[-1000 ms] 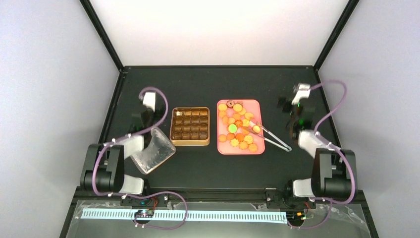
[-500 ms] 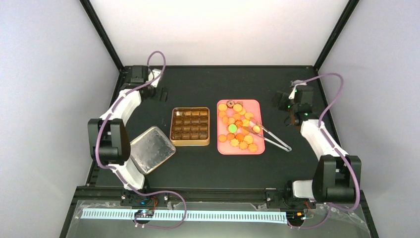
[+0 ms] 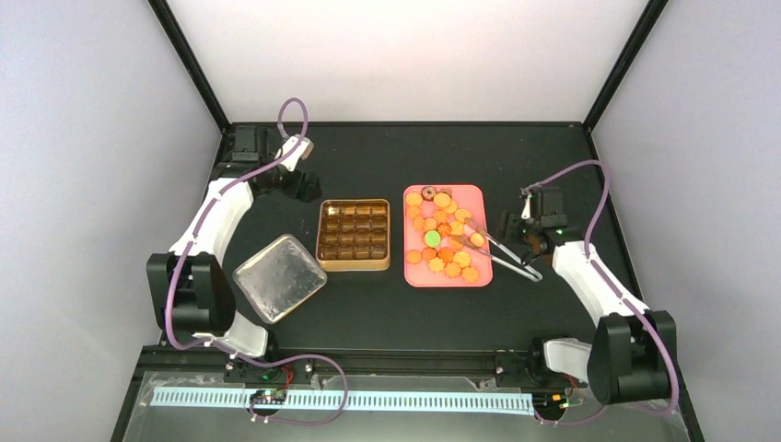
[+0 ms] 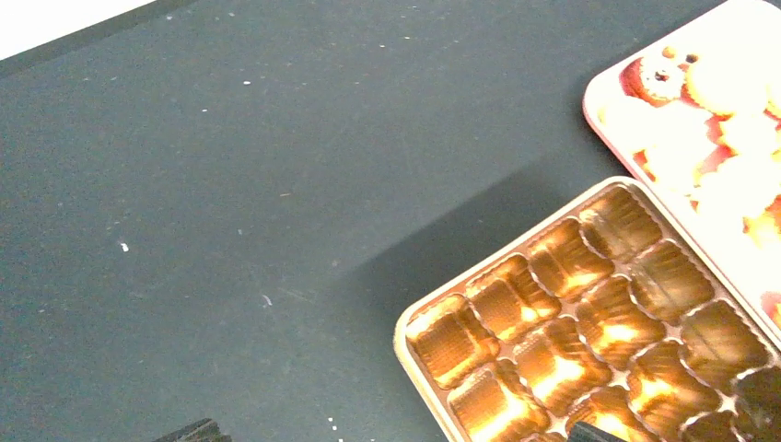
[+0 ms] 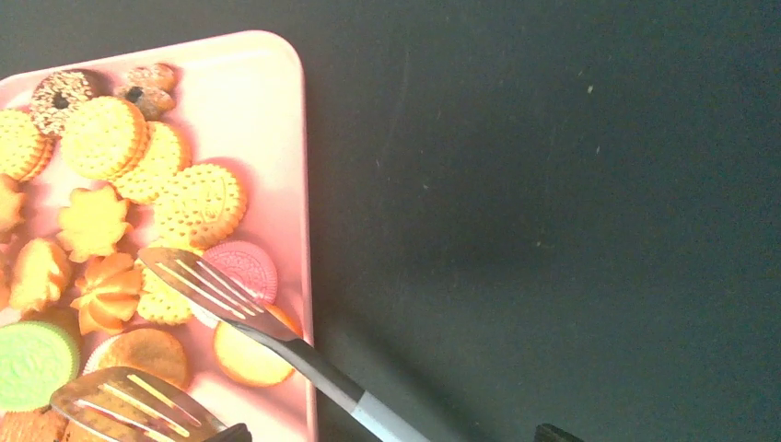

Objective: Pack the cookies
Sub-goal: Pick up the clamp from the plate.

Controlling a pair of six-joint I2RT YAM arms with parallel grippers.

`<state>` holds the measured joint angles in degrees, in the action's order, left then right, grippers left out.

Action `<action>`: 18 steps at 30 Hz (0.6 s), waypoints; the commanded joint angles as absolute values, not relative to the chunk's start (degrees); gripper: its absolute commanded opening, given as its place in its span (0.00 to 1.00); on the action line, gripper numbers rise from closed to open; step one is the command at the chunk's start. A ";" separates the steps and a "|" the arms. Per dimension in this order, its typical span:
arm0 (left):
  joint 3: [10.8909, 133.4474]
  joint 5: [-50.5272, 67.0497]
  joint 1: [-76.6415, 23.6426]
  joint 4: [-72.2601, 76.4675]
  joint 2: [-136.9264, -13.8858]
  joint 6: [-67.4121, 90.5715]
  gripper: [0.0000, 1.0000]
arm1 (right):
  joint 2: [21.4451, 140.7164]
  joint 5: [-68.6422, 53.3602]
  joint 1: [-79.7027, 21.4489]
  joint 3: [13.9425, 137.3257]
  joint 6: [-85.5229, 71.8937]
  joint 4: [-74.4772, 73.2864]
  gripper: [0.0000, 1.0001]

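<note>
The cookies [image 3: 442, 230], mostly orange-golden with one green [image 3: 432, 238], lie heaped on a pink tray [image 3: 472, 196]. In the right wrist view the cookies [image 5: 198, 203] include a pink one [image 5: 241, 269] and a green one [image 5: 32, 364]. Metal tongs [image 5: 304, 354] rest with their slotted ends over the cookies. My right gripper [image 5: 391, 435] is open, its fingers astride one tong arm just off the tray's right edge. The brown compartmented tin [image 3: 354, 234] stands left of the tray with empty cups [image 4: 589, 313]. My left gripper [image 4: 391, 435] is open above the tin's far left corner, holding nothing.
The tin's silver lid [image 3: 280, 277] lies on the black table at the near left. The tongs' handles [image 3: 516, 265] stick out right of the tray. Black frame bars rise from the back corners.
The left arm swung from over the lid to the back left, then toward the tin's far corner. The right arm dropped from the back right to the tongs' handles.
</note>
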<state>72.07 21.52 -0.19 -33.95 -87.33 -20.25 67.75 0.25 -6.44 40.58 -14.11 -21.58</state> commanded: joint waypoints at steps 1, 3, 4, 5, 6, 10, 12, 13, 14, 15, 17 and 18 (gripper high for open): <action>71.48 27.60 0.07 -37.10 -85.17 -23.24 0.99 | 72.62 -0.89 -7.59 43.98 -14.66 -23.24 0.80; 71.29 29.21 0.03 -37.37 -84.87 -23.60 0.99 | 75.09 -1.01 -8.25 45.59 -14.46 -23.29 0.79; 71.25 29.81 0.08 -37.44 -84.82 -23.70 0.99 | 76.09 -0.95 -8.40 46.22 -14.38 -23.17 0.77; 71.28 30.38 0.02 -37.58 -84.86 -23.79 0.99 | 76.98 -0.93 -8.48 46.73 -14.43 -23.06 0.75; 71.28 30.78 0.01 -37.69 -84.93 -23.85 0.99 | 78.06 -1.03 -8.51 47.12 -14.34 -23.03 0.74; 71.73 31.82 0.02 -38.20 -85.50 -23.91 0.99 | 80.64 -1.25 -8.99 47.89 -14.03 -22.93 0.70; 71.96 32.06 0.01 -38.24 -85.47 -23.95 0.99 | 82.12 -0.98 -8.93 47.97 -13.90 -22.76 0.64; 72.01 32.14 0.05 -38.31 -85.39 -23.98 0.99 | 82.95 -0.85 -8.94 48.05 -13.80 -22.65 0.62; 72.13 32.15 0.01 -38.34 -85.24 -23.98 0.99 | 83.99 -0.67 -8.96 48.26 -13.73 -22.55 0.60; 72.23 32.16 0.04 -38.50 -85.05 -23.99 0.99 | 85.08 -0.42 -8.90 48.53 -13.57 -22.47 0.60; 72.33 32.25 0.03 -38.91 -84.64 -24.12 0.99 | 87.19 -0.39 -8.97 49.12 -13.29 -22.18 0.58; 72.41 32.26 0.01 -39.17 -84.39 -24.21 0.99 | 88.06 -0.40 -8.94 49.29 -13.15 -22.01 0.57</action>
